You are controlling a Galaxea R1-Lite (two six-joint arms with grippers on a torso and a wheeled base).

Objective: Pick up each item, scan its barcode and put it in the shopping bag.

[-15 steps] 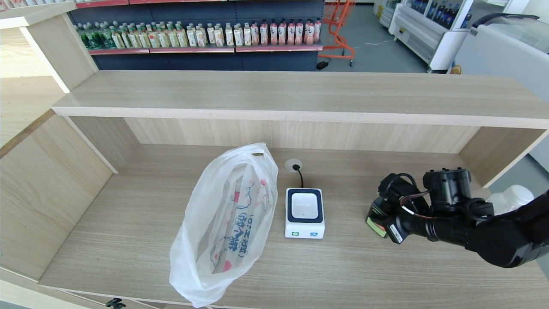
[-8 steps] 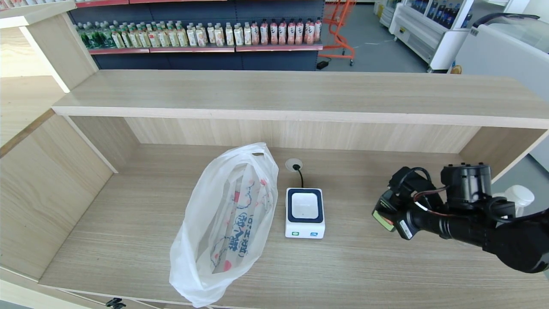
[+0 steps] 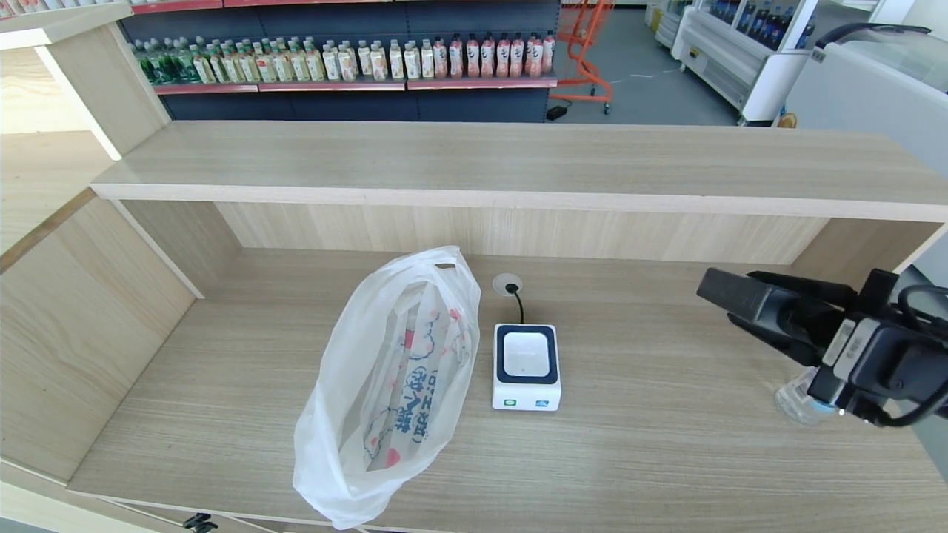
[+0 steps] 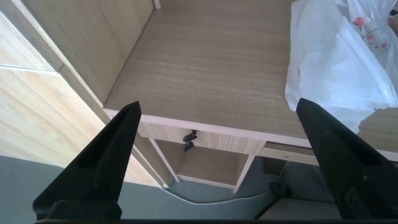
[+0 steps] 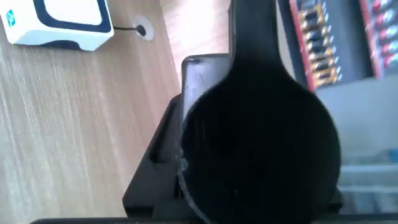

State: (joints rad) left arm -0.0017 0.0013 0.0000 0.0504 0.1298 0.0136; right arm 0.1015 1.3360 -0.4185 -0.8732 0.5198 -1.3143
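Right gripper [image 3: 722, 296] withdrew toward the table's [image 3: 629, 444] right edge and rotated; clear bottle [image 3: 794, 396] now under its wrist.

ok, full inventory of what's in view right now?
counter: 1, light wood, under everything
shopping bag: 1, translucent white, on the counter left of the scanner
print: pink and blue, on the bag
scanner: 1, white with dark rim, counter centre
cable: 1, black, from the scanner to the counter hole
clear bottle: 1, it seems, transparent, counter right, partly hidden under the right arm
drink bottles: many, green to pink, shelf behind
orange rack: 1, aisle behind
left gripper: black, open, by the counter's near edge
right gripper: black, above counter right
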